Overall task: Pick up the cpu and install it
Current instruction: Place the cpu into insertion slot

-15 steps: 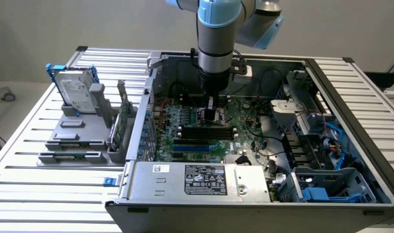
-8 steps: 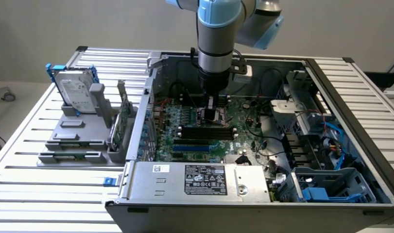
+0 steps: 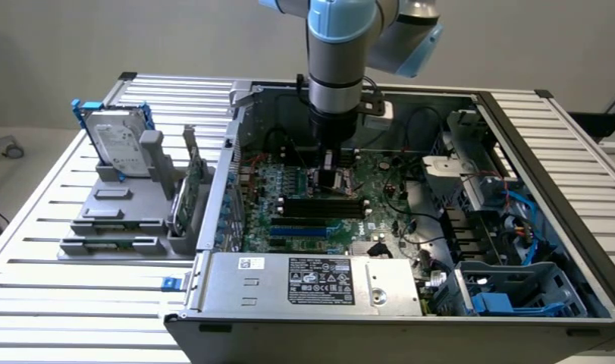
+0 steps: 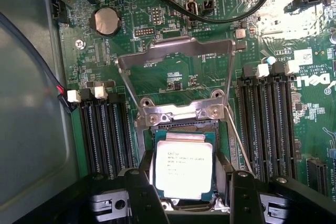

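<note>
Claw (image 4: pixel 189 182) grips the cpu (image 4: pixel 184 166) by its side edges, above the open socket (image 4: pixel 181 126).

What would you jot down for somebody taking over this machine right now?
Gripper: closed on the cpu, one finger on each of two opposite edges.
Cpu: directly over the open socket on the motherboard, inside the opened computer case. Whether it is fully seated cannot be told.
Done: cpu picked up and brought to the socket.
Left: cpu not yet released; the metal retention frame stands flipped up, unlatched.
</note>
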You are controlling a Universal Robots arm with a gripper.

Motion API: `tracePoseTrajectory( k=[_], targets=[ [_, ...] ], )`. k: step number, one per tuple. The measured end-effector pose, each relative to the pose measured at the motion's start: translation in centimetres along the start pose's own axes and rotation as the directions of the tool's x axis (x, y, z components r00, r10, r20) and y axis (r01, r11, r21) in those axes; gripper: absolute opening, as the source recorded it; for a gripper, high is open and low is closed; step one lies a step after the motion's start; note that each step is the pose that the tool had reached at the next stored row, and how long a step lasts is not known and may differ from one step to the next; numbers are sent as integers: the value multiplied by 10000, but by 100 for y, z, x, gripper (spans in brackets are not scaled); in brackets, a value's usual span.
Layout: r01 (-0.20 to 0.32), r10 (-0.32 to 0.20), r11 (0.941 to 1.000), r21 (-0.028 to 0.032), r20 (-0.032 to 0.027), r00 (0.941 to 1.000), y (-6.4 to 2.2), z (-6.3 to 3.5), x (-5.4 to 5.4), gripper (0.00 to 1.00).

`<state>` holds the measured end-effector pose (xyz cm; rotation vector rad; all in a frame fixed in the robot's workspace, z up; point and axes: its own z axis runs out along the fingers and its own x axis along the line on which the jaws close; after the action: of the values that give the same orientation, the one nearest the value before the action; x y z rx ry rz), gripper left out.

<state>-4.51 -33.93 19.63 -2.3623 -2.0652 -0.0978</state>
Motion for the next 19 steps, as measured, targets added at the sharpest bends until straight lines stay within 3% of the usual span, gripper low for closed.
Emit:
tracePoseTrajectory(
  k=[13, 19],
  targets=[
    [-4, 4, 10000, 15, -99, 10000, -31, -15, -13, 54],
    [-8, 9, 10000, 25, -178, 9998, -31, -69, -13, 54]
  ],
)
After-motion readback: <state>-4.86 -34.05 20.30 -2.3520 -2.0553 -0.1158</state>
